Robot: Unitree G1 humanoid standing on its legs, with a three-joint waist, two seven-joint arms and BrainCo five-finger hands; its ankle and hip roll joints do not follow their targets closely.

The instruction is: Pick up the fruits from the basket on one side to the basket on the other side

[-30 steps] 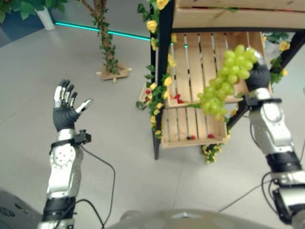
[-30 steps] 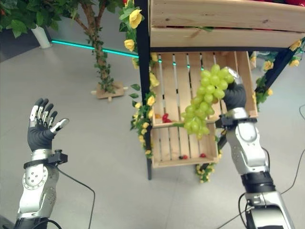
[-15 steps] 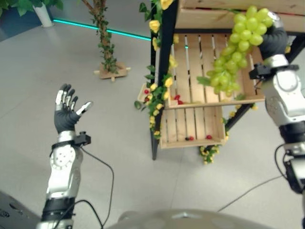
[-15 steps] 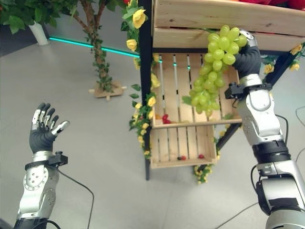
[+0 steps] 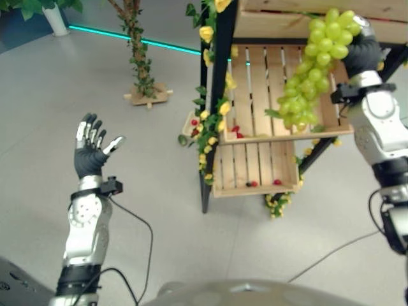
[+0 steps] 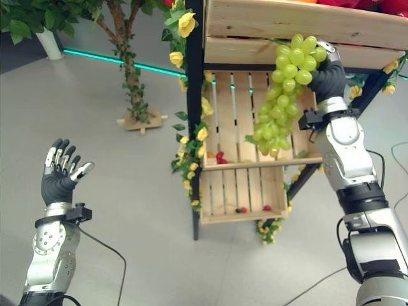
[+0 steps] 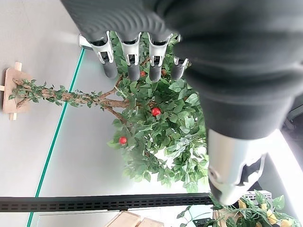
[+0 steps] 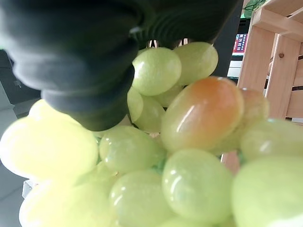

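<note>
A long bunch of green grapes hangs from my right hand, whose fingers are curled round its top. It dangles in front of the middle wooden crate of a black-framed stand, its top level with the front board of the upper crate. Seen from the right wrist, the grapes press close against the hand. A few small red fruits lie in the middle crate, and others in the lower crate. My left hand is raised over the floor at the left, fingers straight, holding nothing.
Yellow flowers and leaves wind down the stand's black post. An artificial tree on a wooden foot stands on the grey floor left of the stand. A white pot sits at the far left.
My right hand has lifted the grapes from the middle crate's front edge up to the upper crate's front board, then held about steady. The left hand has stayed put.
</note>
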